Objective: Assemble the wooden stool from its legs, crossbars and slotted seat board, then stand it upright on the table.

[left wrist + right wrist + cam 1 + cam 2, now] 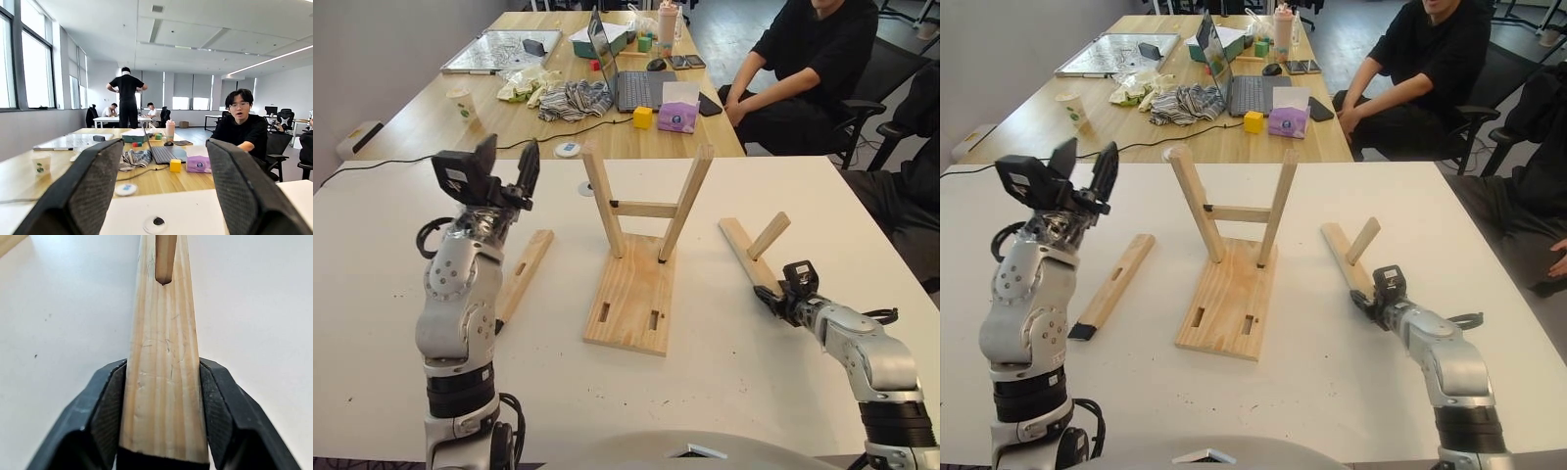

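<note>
**Right end effector clamped on the loose leg, shifting it on the tabletop**

Right end effector is closed tight round the near end of a leg lying on the tabletop, both pads pressed to its sides; a short crossbar sticks up from that leg. Left end effector hangs part open and empty, raised above a second loose leg. Between them the seat board lies flat, two legs and a crossbar already standing in its far slots; the near slots are free.

The step in hand looks like shifting the gripped leg on the tabletop, then letting it go; the hold sits at one end, so the far end may swing; when fitting it later, lift slowly, turn the free end downward, square it over the nearer free slot, and keep the crossbar pointing towards the other slot; press straight in, not at a slant.
</note>
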